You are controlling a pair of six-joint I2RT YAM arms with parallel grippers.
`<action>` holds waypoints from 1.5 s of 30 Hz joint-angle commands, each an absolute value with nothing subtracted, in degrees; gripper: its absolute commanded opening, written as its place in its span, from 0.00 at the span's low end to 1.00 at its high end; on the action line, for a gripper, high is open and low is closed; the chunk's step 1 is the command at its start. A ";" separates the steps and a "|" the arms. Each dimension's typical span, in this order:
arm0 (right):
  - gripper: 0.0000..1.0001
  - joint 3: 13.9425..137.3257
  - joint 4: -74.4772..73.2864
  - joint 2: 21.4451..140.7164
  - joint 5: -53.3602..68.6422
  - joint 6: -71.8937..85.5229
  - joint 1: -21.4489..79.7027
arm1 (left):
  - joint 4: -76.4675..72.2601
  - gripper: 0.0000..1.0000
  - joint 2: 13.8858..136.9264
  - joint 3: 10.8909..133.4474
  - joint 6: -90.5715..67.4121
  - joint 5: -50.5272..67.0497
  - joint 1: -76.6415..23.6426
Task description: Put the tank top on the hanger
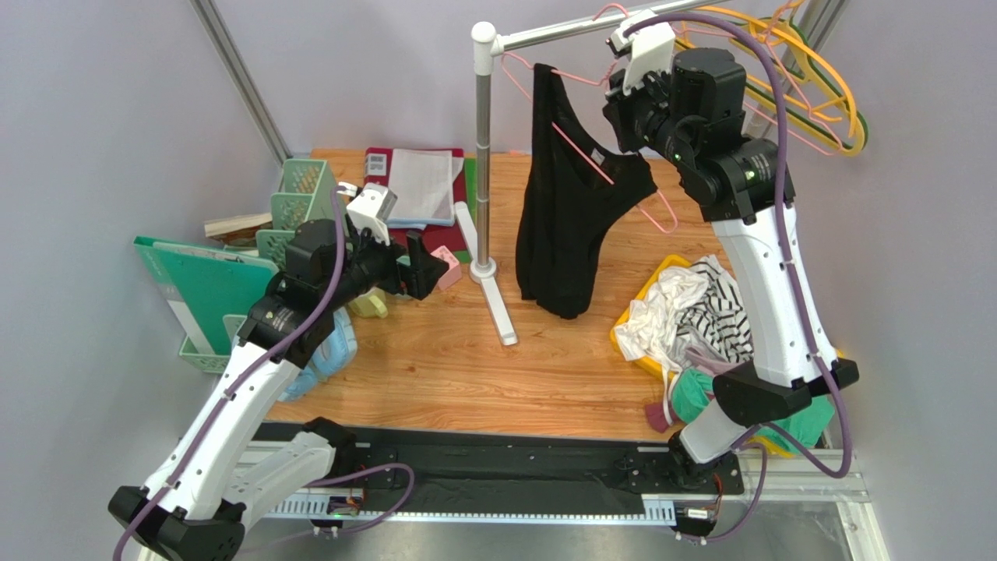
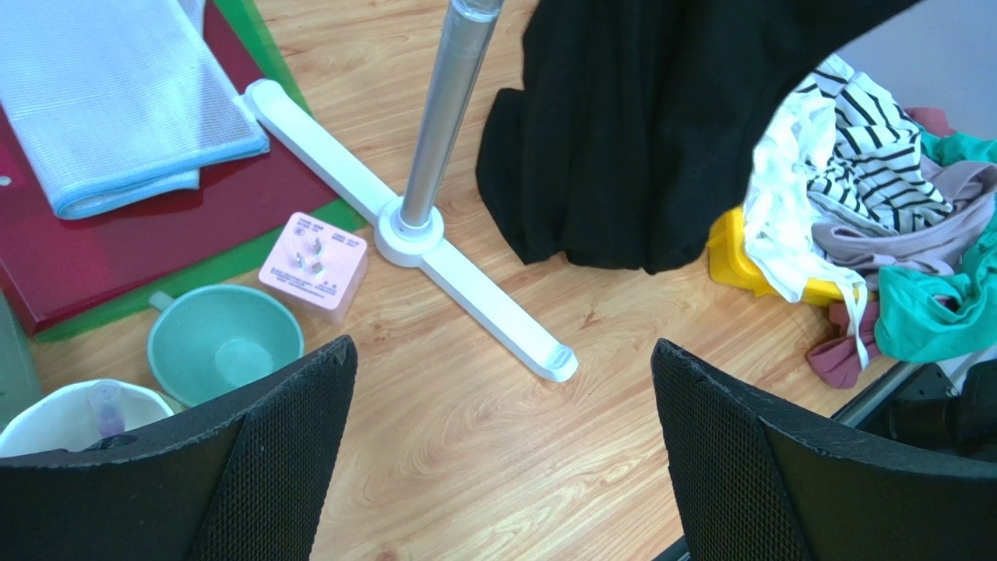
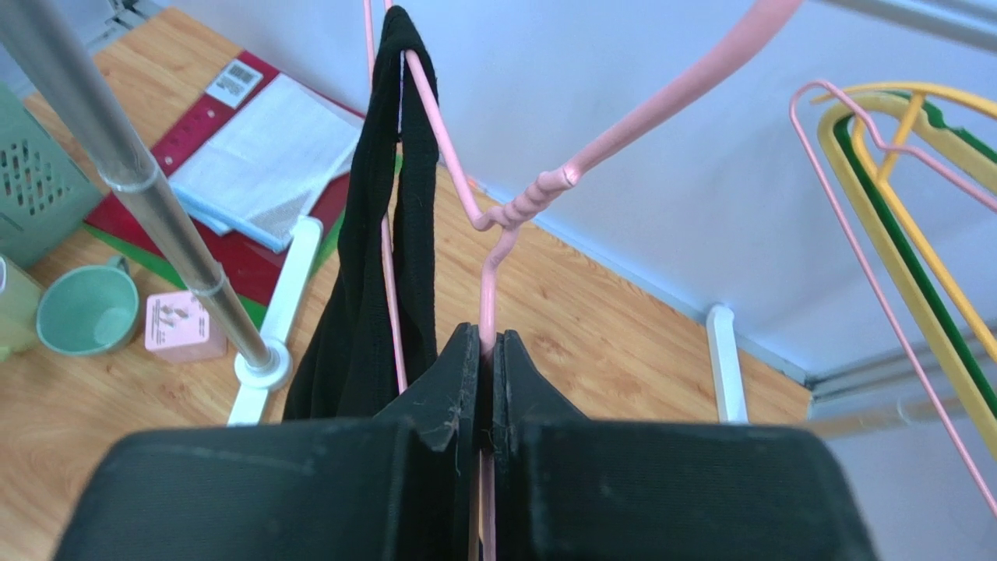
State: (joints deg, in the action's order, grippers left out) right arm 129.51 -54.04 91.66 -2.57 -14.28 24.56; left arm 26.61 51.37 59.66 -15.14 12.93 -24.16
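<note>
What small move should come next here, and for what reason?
Probably the right gripper should shift the hanger a little along the rail and let go: the tank top seems to hang from both ends of the tilted hanger, which the right gripper clamps, and the lower end carries a strap too.

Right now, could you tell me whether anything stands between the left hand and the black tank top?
Yes. The rack's metal pole and its white foot stand between the open left hand and the tank top, which hangs just beyond them. Passing above the foot, on the pole's near side, looks clear.
</note>
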 commanded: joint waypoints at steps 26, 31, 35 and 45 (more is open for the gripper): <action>0.00 128.60 -41.05 98.18 -2.20 -10.99 33.84 | 29.44 0.99 45.79 57.74 -14.85 10.46 -23.73; 0.01 123.84 -39.38 95.63 -2.81 -10.28 33.84 | 29.79 0.99 45.70 58.01 -14.59 10.28 -23.73; 0.18 124.28 -39.46 95.01 -3.07 -10.28 33.84 | 30.14 0.99 45.26 58.27 -14.76 9.76 -23.82; 0.95 121.29 -38.50 91.06 -3.51 -8.97 33.84 | 30.32 0.99 44.47 58.62 -15.20 8.00 -23.73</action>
